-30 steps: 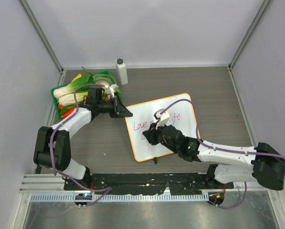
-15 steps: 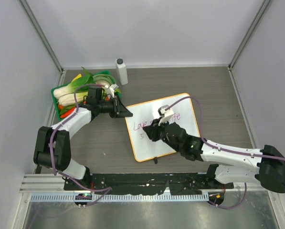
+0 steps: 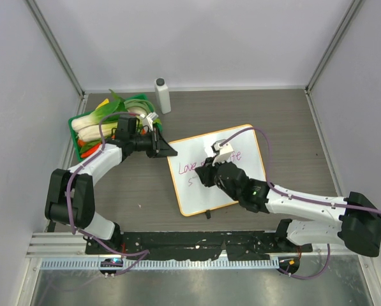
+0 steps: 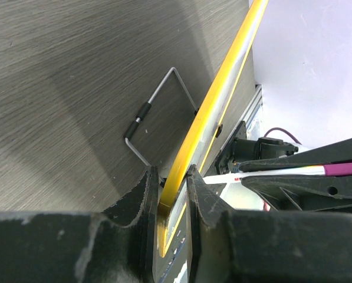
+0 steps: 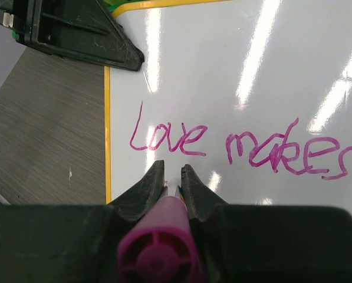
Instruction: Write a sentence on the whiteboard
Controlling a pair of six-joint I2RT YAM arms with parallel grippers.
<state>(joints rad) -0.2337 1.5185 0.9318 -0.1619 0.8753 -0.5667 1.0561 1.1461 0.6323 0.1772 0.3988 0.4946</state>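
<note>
The whiteboard (image 3: 193, 197) lies tilted at mid-table, orange-framed. My left gripper (image 3: 172, 153) is shut on its upper-left frame edge; in the left wrist view the jaws (image 4: 173, 194) pinch the yellow-orange frame (image 4: 223, 100). My right gripper (image 3: 205, 175) is over the board's left half, shut on a magenta marker (image 5: 158, 253) whose tip points down at the board below "Love". The sentence reads "Love" (image 5: 170, 138) and "makes" (image 5: 288, 154). "life" (image 3: 233, 155) shows beyond the arm, and a short stroke (image 3: 191, 182) begins a second line. The arm hides part of the writing.
A green tray (image 3: 136, 99) of vegetables stands at the back left, behind the left arm. A white bottle (image 3: 163, 95) stands by the back wall. A wire stand (image 4: 158, 112) folds out under the board. Grey walls close in three sides.
My right gripper has shifted a little up and to the right with the marker, over the start of the second line. The left gripper and the board have stayed put.
</note>
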